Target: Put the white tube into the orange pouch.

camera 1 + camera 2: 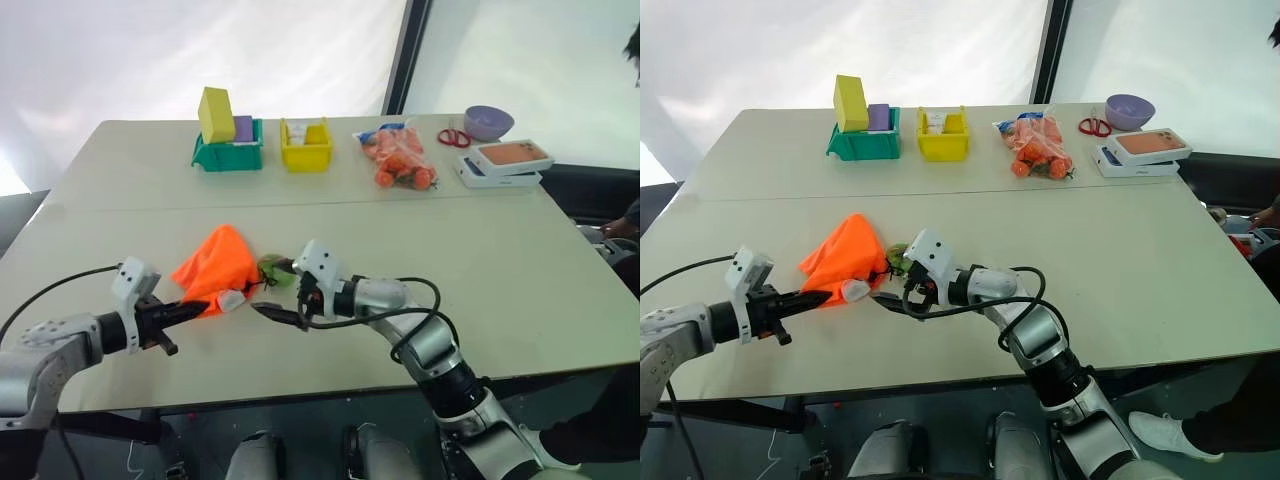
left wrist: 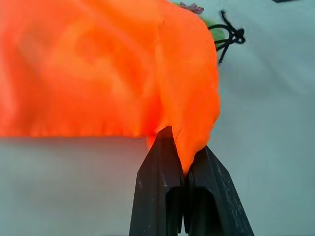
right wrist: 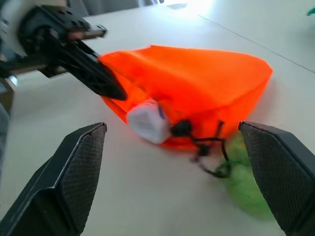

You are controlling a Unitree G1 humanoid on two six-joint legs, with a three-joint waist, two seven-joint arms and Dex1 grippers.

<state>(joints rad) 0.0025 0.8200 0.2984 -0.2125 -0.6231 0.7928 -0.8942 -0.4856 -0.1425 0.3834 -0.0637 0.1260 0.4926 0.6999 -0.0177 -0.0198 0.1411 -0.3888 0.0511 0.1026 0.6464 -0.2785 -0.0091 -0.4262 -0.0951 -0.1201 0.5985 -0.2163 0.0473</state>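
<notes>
The orange pouch [image 1: 212, 265] lies bunched on the table's near half. My left gripper [image 1: 195, 308] is shut on the pouch's edge, and the orange fabric is pinched between its black fingers [image 2: 162, 162]. One end of the white tube [image 3: 147, 120] pokes out of the pouch's mouth, and the rest of it is hidden inside. The black cord [image 3: 206, 147] and the rounded green object lie beside the mouth. My right gripper [image 1: 272, 311] stands open just short of the mouth, with nothing between its fingers.
Along the far edge stand a green bin with a yellow block [image 1: 228, 140], a yellow bin [image 1: 306, 145], a clear bag of orange items [image 1: 398, 158], red scissors [image 1: 453, 137], a purple bowl [image 1: 488, 122] and stacked boxes [image 1: 505, 160]. A person's hand [image 1: 620, 228] shows at the right edge.
</notes>
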